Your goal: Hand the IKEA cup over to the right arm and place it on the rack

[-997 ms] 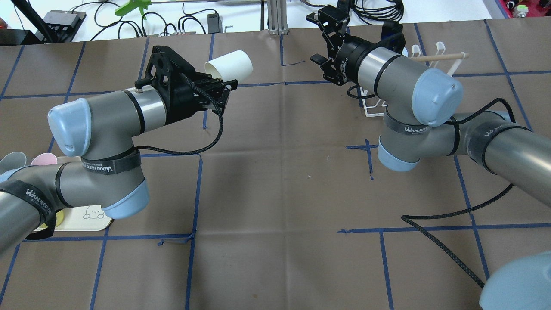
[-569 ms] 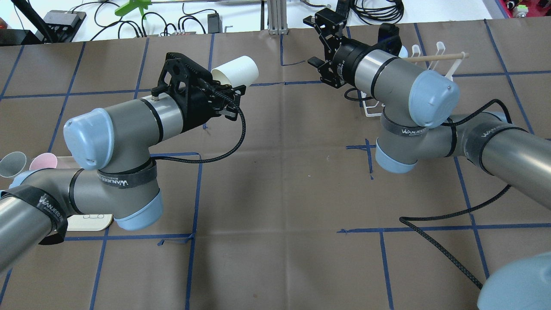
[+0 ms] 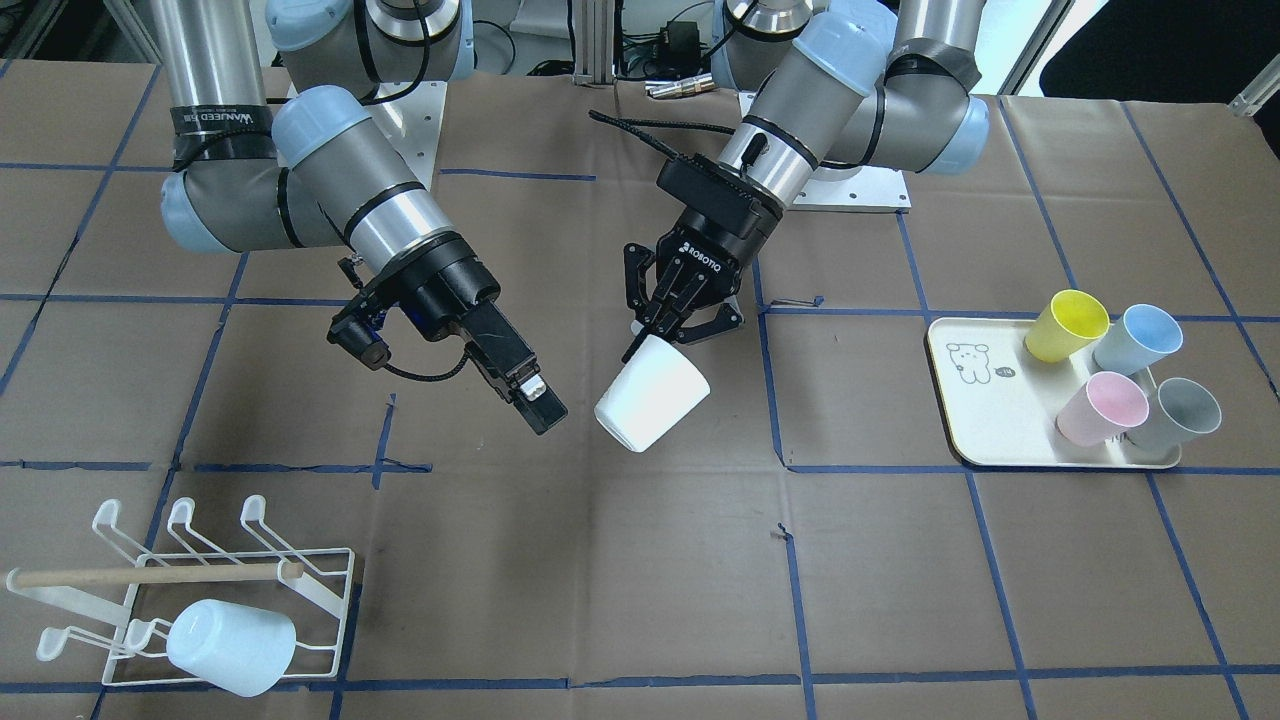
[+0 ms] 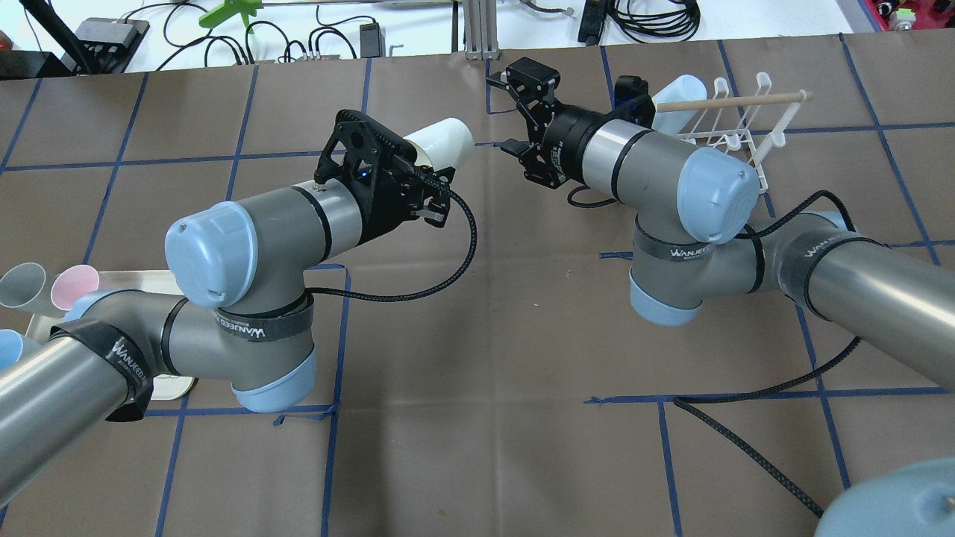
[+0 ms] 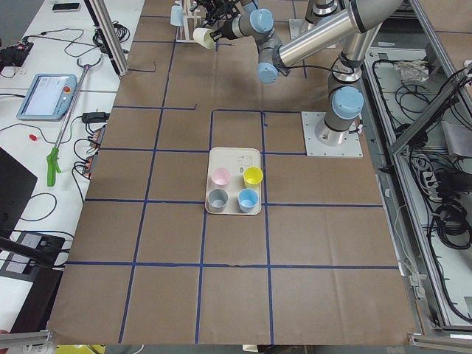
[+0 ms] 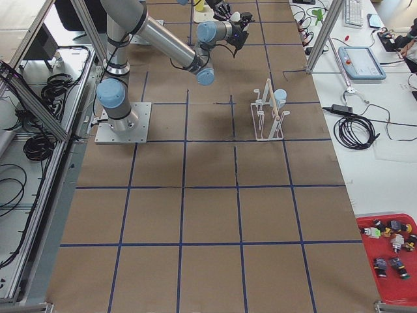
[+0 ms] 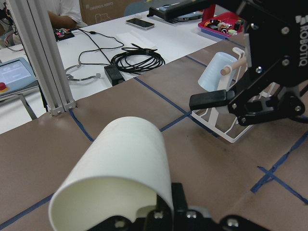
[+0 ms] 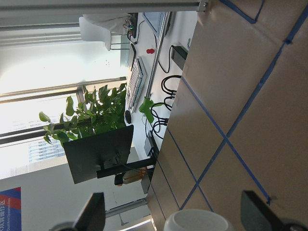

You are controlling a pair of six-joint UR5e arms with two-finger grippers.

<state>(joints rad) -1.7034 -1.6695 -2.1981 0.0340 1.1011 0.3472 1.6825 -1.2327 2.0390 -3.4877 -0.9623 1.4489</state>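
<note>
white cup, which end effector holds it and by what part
The left end effector grips the white plastic cup by the rim of its open end. The right end effector is open and empty.

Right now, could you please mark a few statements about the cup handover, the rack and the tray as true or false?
1. The left gripper grips the white cup. True.
2. The right gripper is shut on that cup. False: it is open and apart from it.
3. The rack carries no cup. False: a pale blue cup sits on it.
4. The tray holds four cups. True.
</note>
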